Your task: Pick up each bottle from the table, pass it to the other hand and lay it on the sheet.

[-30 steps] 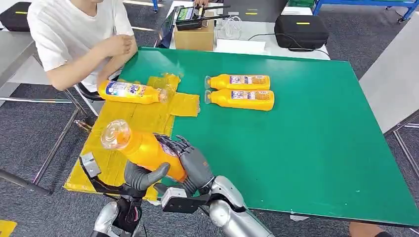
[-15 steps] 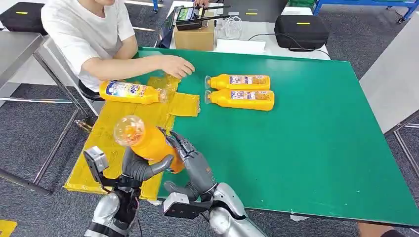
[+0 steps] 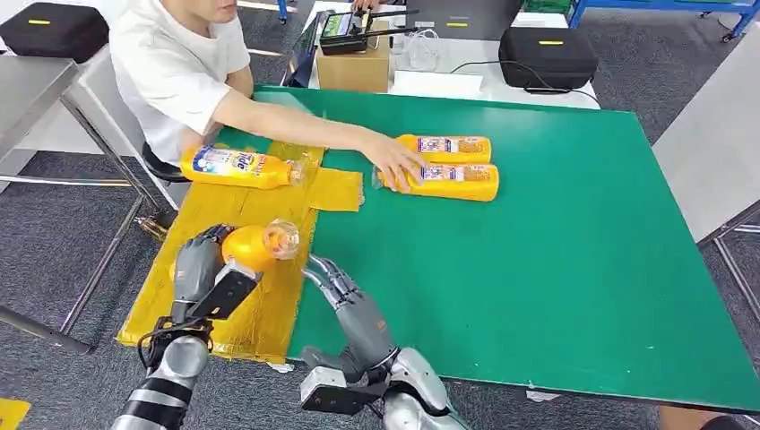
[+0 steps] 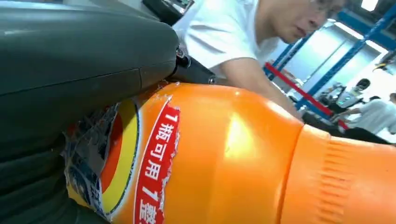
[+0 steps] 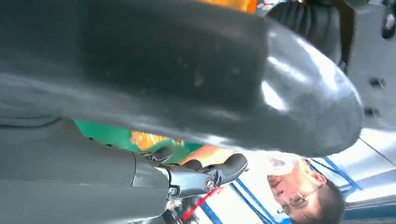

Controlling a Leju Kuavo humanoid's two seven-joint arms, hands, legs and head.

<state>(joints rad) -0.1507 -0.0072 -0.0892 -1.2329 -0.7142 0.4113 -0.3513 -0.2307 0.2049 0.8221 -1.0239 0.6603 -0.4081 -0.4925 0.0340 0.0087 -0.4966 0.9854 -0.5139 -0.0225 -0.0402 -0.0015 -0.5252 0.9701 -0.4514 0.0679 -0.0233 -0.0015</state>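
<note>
Bottle [image 3: 249,245] held by left hand [image 3: 199,265] over sheet's [image 3: 260,210] near edge.

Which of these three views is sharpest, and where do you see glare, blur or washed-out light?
Head view: sharpest, evenly lit, with the held bottle and the green table crisp. Left wrist view: the bottle sits very close, with a glare streak across it and an overexposed background. Right wrist view: the right hand is near and soft, with shine on its cover.
</note>
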